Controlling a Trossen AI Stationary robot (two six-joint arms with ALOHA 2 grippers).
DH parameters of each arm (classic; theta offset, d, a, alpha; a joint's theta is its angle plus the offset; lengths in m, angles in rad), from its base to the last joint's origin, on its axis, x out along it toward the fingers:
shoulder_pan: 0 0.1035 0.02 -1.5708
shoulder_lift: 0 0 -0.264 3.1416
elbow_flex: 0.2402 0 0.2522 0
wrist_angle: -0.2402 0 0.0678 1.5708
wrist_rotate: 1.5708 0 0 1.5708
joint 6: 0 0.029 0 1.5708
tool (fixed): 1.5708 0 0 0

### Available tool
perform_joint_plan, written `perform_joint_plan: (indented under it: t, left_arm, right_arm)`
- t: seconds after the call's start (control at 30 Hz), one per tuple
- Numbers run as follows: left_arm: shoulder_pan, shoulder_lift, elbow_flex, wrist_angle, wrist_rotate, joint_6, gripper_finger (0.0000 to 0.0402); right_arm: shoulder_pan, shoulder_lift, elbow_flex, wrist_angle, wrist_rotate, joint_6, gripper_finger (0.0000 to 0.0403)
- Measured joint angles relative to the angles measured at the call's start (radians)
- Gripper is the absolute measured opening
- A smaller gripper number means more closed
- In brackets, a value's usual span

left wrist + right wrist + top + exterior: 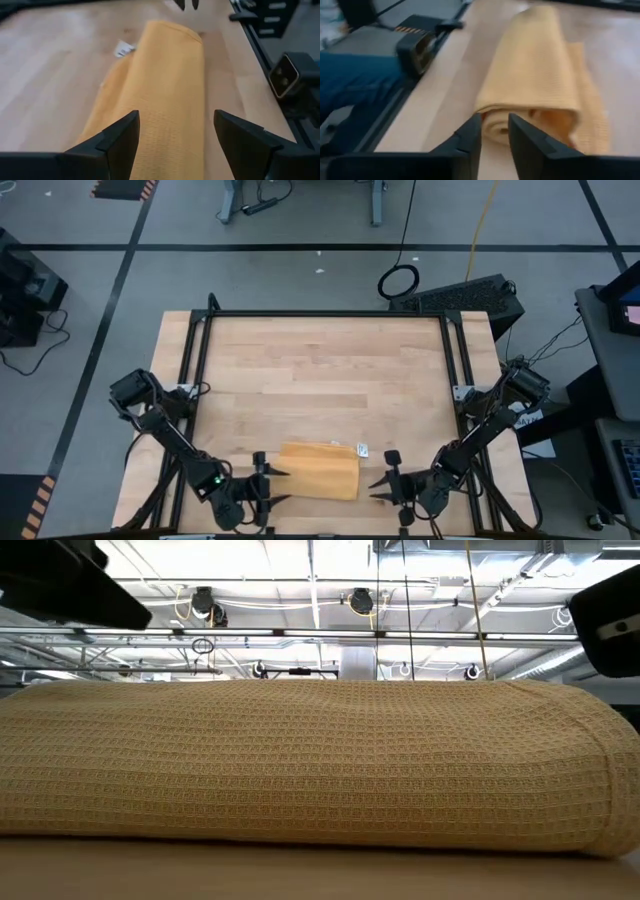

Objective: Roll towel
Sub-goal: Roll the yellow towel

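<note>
Low in the high view, the rolled towel [320, 471] lies on the table [320, 370] – the left gripper [268, 486] at its left end, fingers wide apart, the right gripper [385, 485] just off its right end, fingers slightly apart, holding nothing.

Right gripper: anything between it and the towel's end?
Nothing. In the high view only bare table separates the right gripper from the rolled towel. The right wrist view shows its fingers just short of the roll's end.
</note>
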Motion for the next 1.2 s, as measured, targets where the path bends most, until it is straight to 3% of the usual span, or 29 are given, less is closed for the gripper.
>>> perform_joint_plan:
  t: [0.23,0.5,0.63,0.83,0.97,1.1,1.2]
  left_arm:
    - [0.003,0.002,0.000,-0.008,-0.107,-0.148,0.0260]
    - [0.007,0.004,0.000,0.013,-0.107,-0.157,0.0260]
    - [0.016,0.004,0.000,0.013,-0.107,-0.121,0.0258]
    - [0.050,0.032,-0.001,-0.002,0.010,-0.048,0.0230]
    - [0.045,0.060,-0.001,0.012,0.026,0.028,0.0216]
    - [0.037,0.110,-0.001,0.038,0.026,0.118,0.0232]
    - [0.036,0.146,-0.001,0.032,0.029,0.093,0.0265]
  right_arm:
    - [-0.034,-0.001,0.000,0.071,0.157,0.014,0.0126]
    - [-0.112,-0.001,0.000,0.064,0.011,-0.068,0.0132]
    - [-0.136,-0.001,0.000,0.069,0.006,-0.044,0.0132]
    - [-0.143,-0.001,0.000,-0.019,-0.046,-0.092,0.0132]
    - [-0.118,0.000,0.000,-0.050,-0.092,-0.141,0.0134]
    - [-0.077,0.000,0.000,-0.062,-0.099,-0.218,0.0155]
    - [-0.055,0.000,0.000,-0.096,-0.093,-0.239,0.0189]
